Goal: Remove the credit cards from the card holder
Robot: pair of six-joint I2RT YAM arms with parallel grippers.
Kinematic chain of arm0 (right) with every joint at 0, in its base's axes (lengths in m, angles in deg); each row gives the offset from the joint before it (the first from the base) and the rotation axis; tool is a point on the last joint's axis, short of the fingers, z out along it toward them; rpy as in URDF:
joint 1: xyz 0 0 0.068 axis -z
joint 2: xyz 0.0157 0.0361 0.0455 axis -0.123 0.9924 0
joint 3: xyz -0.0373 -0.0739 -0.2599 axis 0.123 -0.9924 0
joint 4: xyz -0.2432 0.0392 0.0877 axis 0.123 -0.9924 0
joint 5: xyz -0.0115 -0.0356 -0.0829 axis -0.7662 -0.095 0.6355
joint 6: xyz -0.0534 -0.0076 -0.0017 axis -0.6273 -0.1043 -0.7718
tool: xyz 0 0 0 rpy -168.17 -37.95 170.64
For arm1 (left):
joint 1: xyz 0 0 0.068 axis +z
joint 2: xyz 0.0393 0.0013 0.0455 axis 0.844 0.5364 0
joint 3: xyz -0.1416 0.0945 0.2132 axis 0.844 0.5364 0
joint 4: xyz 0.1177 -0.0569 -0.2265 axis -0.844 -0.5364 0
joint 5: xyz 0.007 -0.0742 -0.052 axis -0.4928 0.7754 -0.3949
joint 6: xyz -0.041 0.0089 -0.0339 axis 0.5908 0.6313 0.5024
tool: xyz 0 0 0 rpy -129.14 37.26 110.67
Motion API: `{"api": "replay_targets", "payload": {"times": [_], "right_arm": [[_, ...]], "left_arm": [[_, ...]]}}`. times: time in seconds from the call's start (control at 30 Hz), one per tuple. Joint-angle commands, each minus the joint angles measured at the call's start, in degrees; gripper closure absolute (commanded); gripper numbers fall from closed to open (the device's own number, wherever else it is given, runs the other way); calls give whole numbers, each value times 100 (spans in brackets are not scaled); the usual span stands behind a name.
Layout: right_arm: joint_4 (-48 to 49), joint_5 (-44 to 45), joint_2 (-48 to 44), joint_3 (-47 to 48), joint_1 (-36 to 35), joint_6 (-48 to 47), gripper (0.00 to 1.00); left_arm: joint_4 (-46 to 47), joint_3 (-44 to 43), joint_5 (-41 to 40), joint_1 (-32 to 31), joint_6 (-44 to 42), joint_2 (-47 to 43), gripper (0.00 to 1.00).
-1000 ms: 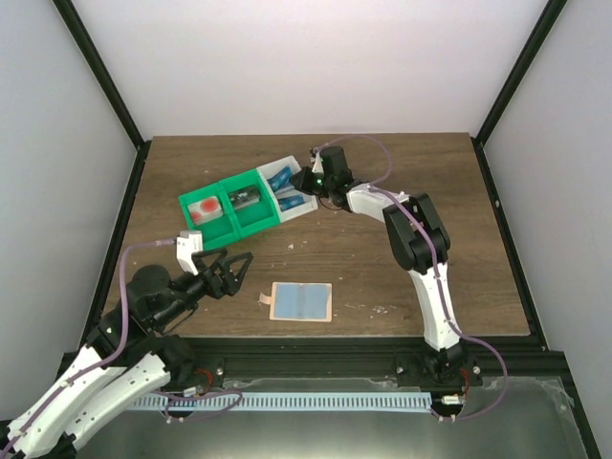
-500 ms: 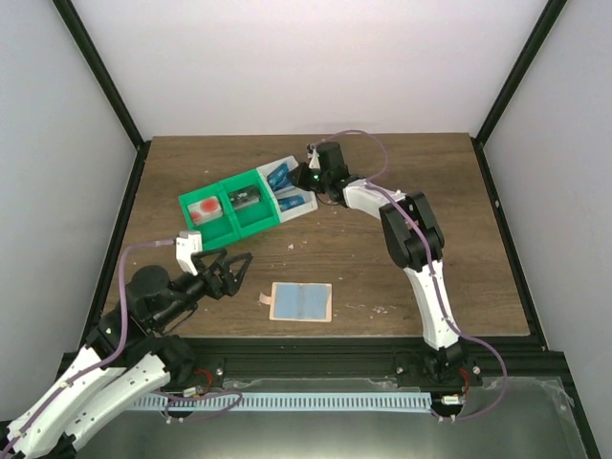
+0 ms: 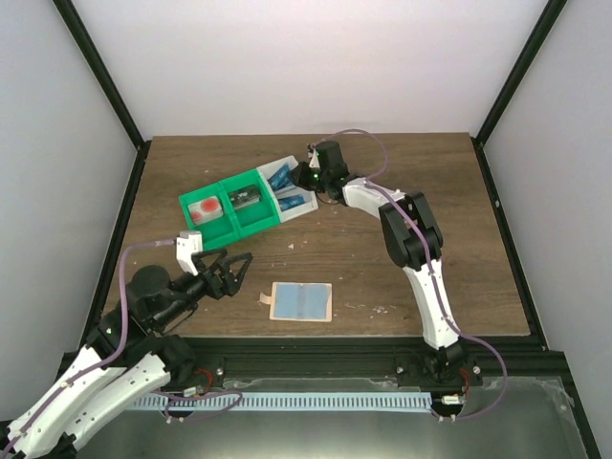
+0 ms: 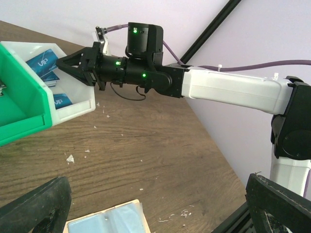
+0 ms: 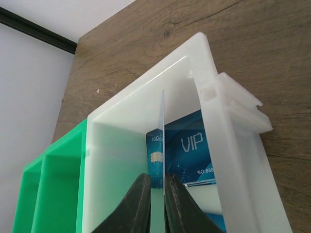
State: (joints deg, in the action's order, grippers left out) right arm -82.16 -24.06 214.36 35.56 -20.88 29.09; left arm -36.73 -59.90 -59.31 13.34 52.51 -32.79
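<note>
One blue card (image 5: 156,145) stands on edge, pinched in the right gripper's (image 5: 156,183) narrow jaws over the white bin (image 5: 214,97); the left gripper (image 3: 235,273) gapes wide.

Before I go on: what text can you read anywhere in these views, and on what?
"VIP": on the flat blue card in the white bin.
"NO.88", the rest hidden: same card.
On the blue card lying left of the upright one: a small word, perhaps "logo", too blurred to be sure.
Nothing else is readable.

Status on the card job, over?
Left gripper open, hovering near card holder. Right gripper pinching one credit card upright in white bin; other cards beneath. Nothing blocking.
</note>
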Motion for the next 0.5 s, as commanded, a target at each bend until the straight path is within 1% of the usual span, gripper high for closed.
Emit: {"api": "replay_targets", "payload": {"times": [0.0, 0.07, 0.27, 0.4, 0.47], "right_arm": [[-96, 140, 92, 326, 39, -102, 89], [-115, 140, 110, 377, 42, -102, 88], [-247, 116, 134, 622, 40, -146, 77], [-267, 140, 104, 673, 33, -161, 73], [-338, 158, 103, 761, 42, -191, 68]], "left_arm": [[88, 57, 26, 19, -114, -40, 0], [88, 61, 26, 17, -114, -26, 0], [82, 55, 60, 14, -140, -6, 0], [80, 46, 61, 12, -141, 48, 0], [73, 45, 61, 18, -141, 68, 0]]}}
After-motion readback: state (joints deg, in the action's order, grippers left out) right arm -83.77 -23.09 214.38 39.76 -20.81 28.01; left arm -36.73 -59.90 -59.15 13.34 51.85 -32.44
